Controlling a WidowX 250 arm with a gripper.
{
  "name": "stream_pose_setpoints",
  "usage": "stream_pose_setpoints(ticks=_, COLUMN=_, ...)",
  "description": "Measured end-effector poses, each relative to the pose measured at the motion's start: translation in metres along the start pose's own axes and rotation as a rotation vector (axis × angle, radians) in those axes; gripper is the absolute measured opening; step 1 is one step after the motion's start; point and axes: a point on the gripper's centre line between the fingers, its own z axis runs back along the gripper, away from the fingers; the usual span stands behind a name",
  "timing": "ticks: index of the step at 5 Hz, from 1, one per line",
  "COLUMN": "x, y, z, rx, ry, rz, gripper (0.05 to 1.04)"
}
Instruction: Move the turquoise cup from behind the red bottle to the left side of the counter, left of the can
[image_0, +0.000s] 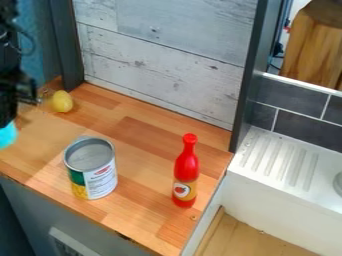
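Gripper (25, 95): at the counter's left side; spread or pressed together, I cannot tell.
Yellow thing (62, 102): beside my gripper, near the back left corner of the counter (143, 132).
Blue thing (6, 136): below my gripper; contact unclear.
Can (91, 168): upright, near front edge.
Bottle (186, 171): upright, near right edge.
Progress: both stand released; the rest I cannot judge.
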Motion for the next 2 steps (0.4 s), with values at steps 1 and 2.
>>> stream_pose_setpoints(ticks=1, x=0.022, y=0.013, z=-0.021, rx=-0.069, ry=0.058, rz=0.002, gripper=0.108)
stream_pose_setpoints(ticks=2, x=0.037, y=0.027, z=-0.035, rx=-0.107, ry=0.075, rz=0.04, gripper=0.108)
